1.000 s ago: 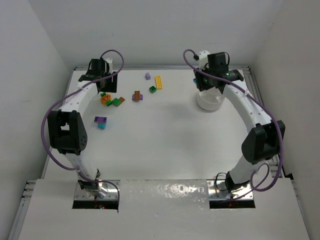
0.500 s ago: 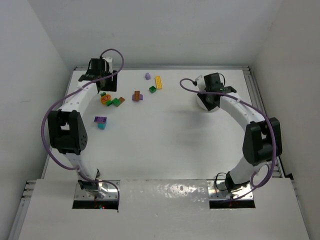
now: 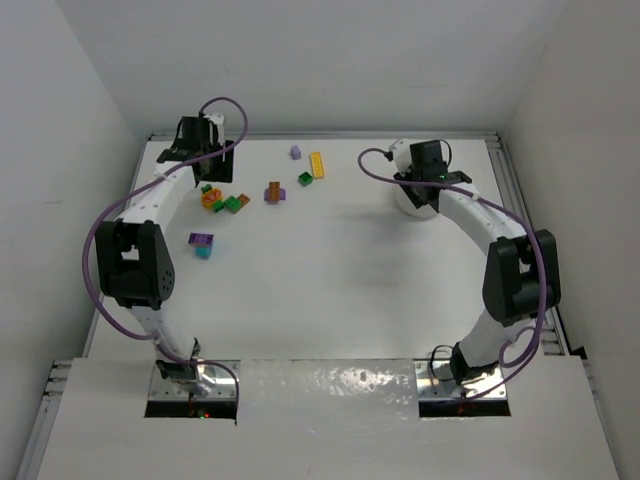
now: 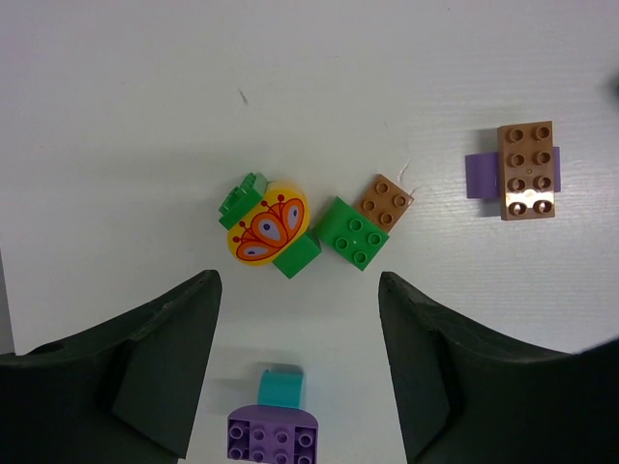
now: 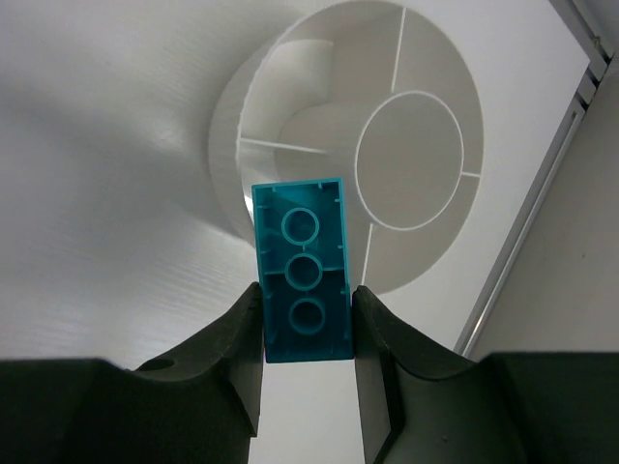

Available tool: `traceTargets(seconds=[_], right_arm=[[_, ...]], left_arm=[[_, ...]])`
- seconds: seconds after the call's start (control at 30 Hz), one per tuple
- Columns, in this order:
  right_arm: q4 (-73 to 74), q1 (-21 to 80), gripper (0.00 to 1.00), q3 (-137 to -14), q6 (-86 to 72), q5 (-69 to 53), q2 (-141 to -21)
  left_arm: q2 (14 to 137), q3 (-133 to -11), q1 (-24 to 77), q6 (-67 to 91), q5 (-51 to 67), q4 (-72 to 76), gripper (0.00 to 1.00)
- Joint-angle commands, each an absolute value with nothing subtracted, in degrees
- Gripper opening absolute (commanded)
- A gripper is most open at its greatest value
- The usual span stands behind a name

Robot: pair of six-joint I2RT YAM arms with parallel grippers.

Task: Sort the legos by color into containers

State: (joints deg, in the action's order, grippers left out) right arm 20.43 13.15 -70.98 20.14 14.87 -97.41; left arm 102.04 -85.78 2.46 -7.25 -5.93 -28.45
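Observation:
My right gripper (image 5: 307, 319) is shut on a teal lego (image 5: 302, 269) with its hollow underside facing the camera, held over the near edge of the round white divided dish (image 5: 430, 266). From above, the right gripper (image 3: 420, 172) covers most of the dish (image 3: 414, 208). My left gripper (image 4: 295, 377) is open above the left cluster: a yellow-orange round piece with green bricks (image 4: 268, 226), a green brick (image 4: 352, 232) joined to a brown one (image 4: 386, 201), a brown brick on purple (image 4: 525, 170), and a purple brick on teal (image 4: 275, 430).
From above, a yellow lego (image 3: 317, 164), a green lego (image 3: 305, 179) and a small purple lego (image 3: 295, 152) lie at the back centre. White walls enclose the table on three sides. A metal rail (image 5: 542, 208) runs past the dish.
My right gripper has moved from above the dish's far side down to its near-left edge, with its arm swinging in. The left arm has not moved.

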Motion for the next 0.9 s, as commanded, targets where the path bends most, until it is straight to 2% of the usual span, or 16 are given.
traceTargets(seconds=[0.0,0.3,0.43,0.5,0.53,0.63,0.87], right_arm=[[17.23,12.22,0.00,-73.83,21.62,13.28,-97.91],[16.79,11.51,0.00,-74.71,26.19,12.13,-100.46],[15.73,11.51,0.04,-74.27,26.98,12.66,-100.55],[15.91,11.51,0.09,-74.18,26.98,12.66,-100.55],[15.91,11.51,0.20,-74.18,26.98,12.74,-100.55],[16.08,11.60,0.43,-74.09,26.72,12.83,-100.46],[16.17,11.43,0.47,-74.27,26.28,12.83,-100.37]], left_arm=[[101.07,-85.34,1.76,-7.47,-6.68,-26.46,0.64],[100.90,-85.25,1.76,-7.65,-7.29,-26.19,0.64],[100.90,-84.99,1.67,-7.73,-7.65,-26.19,0.64],[100.81,-84.90,1.76,-8.00,-7.91,-26.10,0.64],[100.81,-84.82,1.67,-8.09,-8.08,-26.02,0.64],[100.81,-84.90,1.76,-8.44,-8.35,-25.93,0.64],[100.90,-84.82,1.67,-8.61,-8.79,-25.84,0.64]])
